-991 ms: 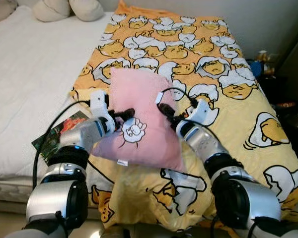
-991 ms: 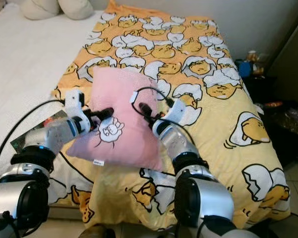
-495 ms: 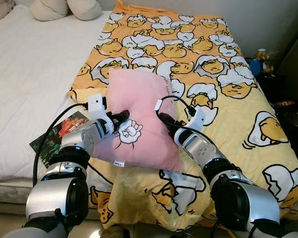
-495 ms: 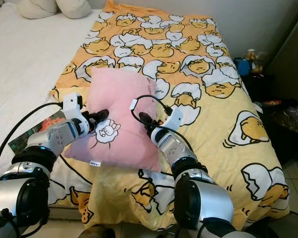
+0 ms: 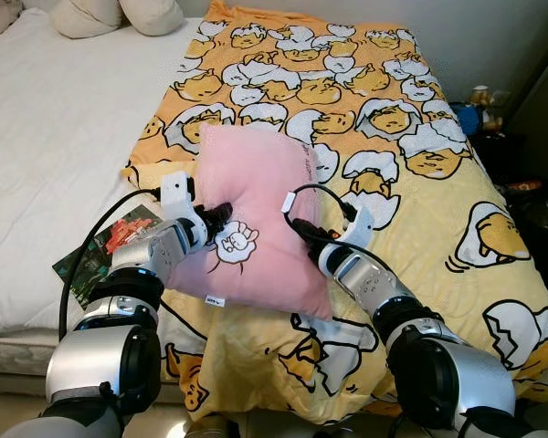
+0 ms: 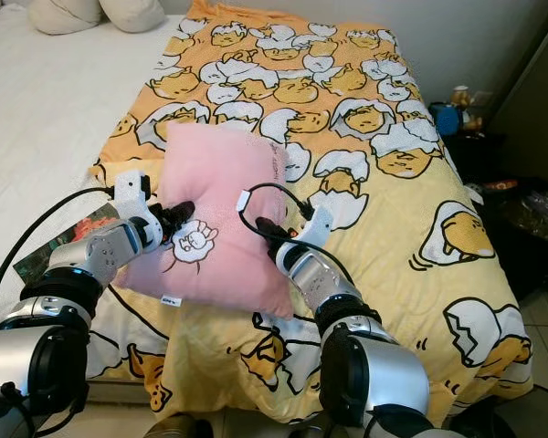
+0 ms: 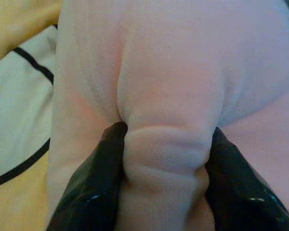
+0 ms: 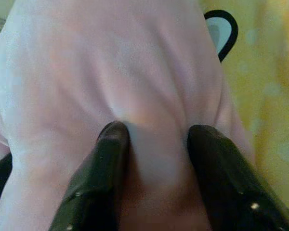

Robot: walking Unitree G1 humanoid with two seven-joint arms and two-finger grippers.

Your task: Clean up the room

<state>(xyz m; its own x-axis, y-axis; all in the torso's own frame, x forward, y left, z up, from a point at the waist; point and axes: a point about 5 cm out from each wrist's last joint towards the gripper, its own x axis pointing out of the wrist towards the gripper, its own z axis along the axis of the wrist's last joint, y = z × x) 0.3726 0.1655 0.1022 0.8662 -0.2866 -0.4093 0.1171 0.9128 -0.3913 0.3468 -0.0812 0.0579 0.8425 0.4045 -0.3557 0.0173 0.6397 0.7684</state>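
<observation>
A pink pillow (image 5: 256, 196) with a small white cartoon print lies on the yellow patterned blanket (image 5: 420, 228) near the bed's foot. My left gripper (image 5: 216, 216) is shut on the pillow's left edge; in the left wrist view a fold of pink fabric (image 7: 168, 144) is pinched between the black fingers (image 7: 94, 187). My right gripper (image 5: 303, 231) is shut on the pillow's right edge, and the right wrist view has pink cloth (image 8: 154, 120) bunched between its fingers (image 8: 209, 163).
A magazine (image 5: 105, 246) lies on the white sheet (image 5: 55, 137) left of the blanket. Two cream pillows (image 5: 119, 14) sit at the head of the bed. A dark cluttered stand (image 5: 502, 128) is to the right of the bed.
Both grippers have slid with the pillow a little toward the bed's foot and left, and the right arm has bent in closer. The camera has tilted slightly.
</observation>
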